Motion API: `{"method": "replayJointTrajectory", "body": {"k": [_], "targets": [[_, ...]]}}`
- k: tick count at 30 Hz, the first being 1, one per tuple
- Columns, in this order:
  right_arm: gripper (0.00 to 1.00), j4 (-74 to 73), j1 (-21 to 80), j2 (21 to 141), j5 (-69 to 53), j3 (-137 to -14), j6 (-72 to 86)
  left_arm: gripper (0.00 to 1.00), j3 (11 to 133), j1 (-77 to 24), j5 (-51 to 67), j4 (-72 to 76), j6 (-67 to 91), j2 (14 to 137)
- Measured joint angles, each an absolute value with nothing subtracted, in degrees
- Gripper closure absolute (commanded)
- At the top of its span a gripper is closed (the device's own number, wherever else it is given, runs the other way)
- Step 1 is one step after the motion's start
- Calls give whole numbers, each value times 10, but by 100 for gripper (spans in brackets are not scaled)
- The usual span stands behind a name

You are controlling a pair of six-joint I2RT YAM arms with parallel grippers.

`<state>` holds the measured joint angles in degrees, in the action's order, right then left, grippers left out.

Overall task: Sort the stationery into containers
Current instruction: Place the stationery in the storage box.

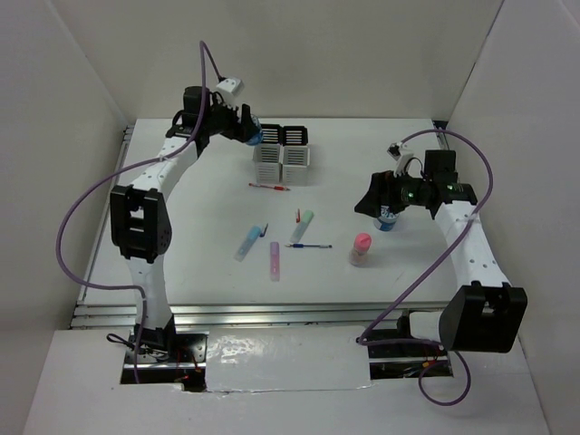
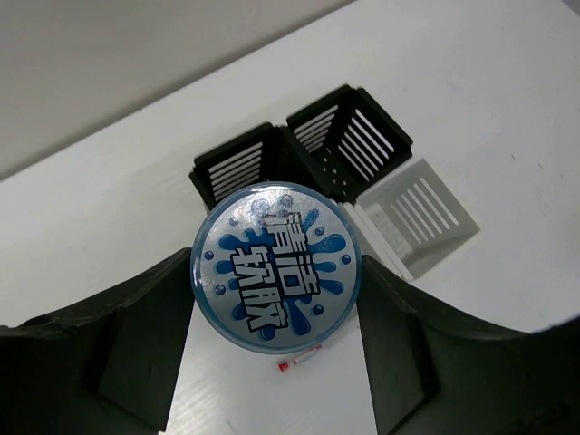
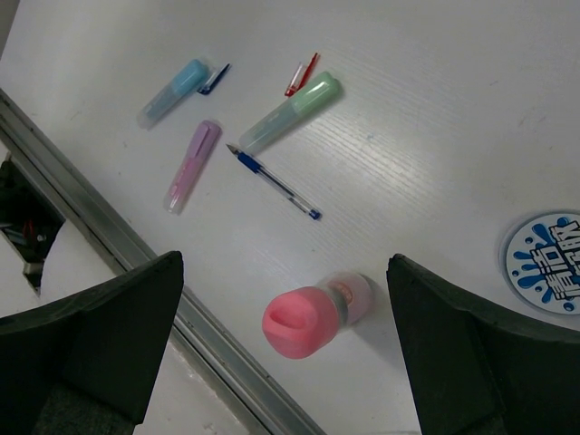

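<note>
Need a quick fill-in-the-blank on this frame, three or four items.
1. The round tub in the left tool is coloured ___.
2. The right tool has its jaws ___.
3. The tube near the right tool has a ___ cap.
4. The joined cups number ___.
Missing: blue; open; pink; four.

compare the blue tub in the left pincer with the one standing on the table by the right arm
The held blue tub is clamped in the left pincer; the loose blue tub stands untouched beside the open right pincer. The held one hangs in the air by the cups; the loose one rests flat on the table. Both share a blue splash label.
</note>
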<state>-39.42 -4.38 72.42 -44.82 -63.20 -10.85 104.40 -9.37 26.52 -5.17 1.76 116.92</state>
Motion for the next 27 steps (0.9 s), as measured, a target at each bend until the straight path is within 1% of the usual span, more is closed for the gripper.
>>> {"method": "replayJointTrajectory", "body": {"k": [5, 13, 27], "targets": [[1, -377, -39, 741, -448, -632, -102, 87, 1103, -97, 259, -16, 35, 1220], [2, -360, -37, 758, -448, -626, -99, 88, 1151, -109, 250, 24, 48, 1277], [2, -350, -38, 764, -449, -613, -99, 88, 1175, -127, 228, 28, 42, 1326]]}}
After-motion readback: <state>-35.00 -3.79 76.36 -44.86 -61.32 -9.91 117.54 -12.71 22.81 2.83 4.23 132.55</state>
